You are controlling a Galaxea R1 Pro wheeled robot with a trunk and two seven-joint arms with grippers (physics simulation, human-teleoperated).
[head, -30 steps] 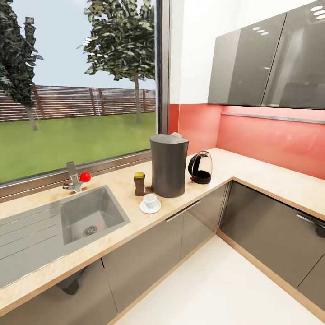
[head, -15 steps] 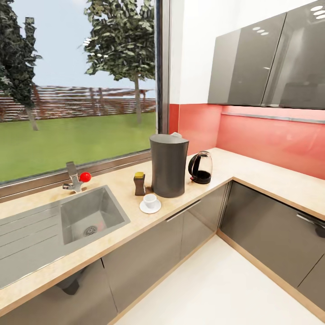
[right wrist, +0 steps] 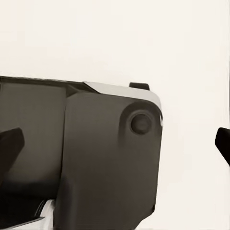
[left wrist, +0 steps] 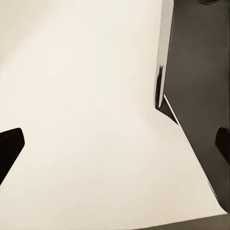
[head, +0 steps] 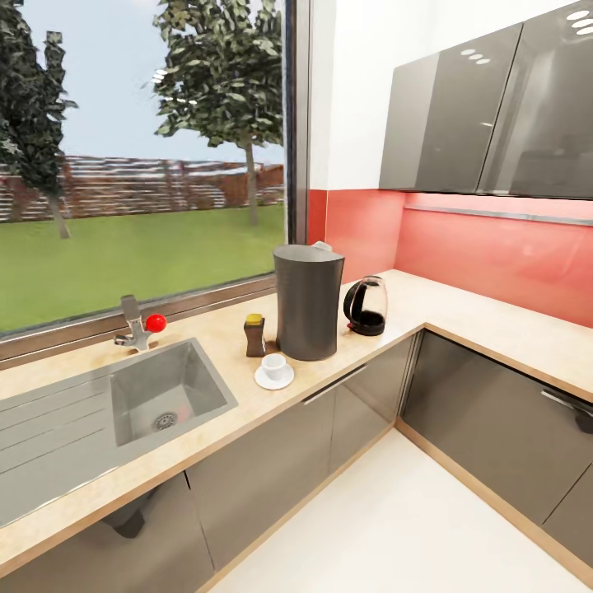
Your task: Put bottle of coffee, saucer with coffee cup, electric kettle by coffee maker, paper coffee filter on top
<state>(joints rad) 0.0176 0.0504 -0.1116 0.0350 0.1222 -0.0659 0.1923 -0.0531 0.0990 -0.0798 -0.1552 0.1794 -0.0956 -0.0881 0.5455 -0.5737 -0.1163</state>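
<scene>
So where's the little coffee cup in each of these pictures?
Head view: coffee cup on its saucer, beside the coffee maker, near the picture's middle.
Left wrist view: this one looks down at pale floor.
Right wrist view: pale floor again.
Shared landmark: that pale floor.

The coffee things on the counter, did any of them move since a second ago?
No. The coffee maker, kettle, coffee bottle and the cup on its saucer all sit exactly where they were. Nothing was picked up or let go.
</scene>
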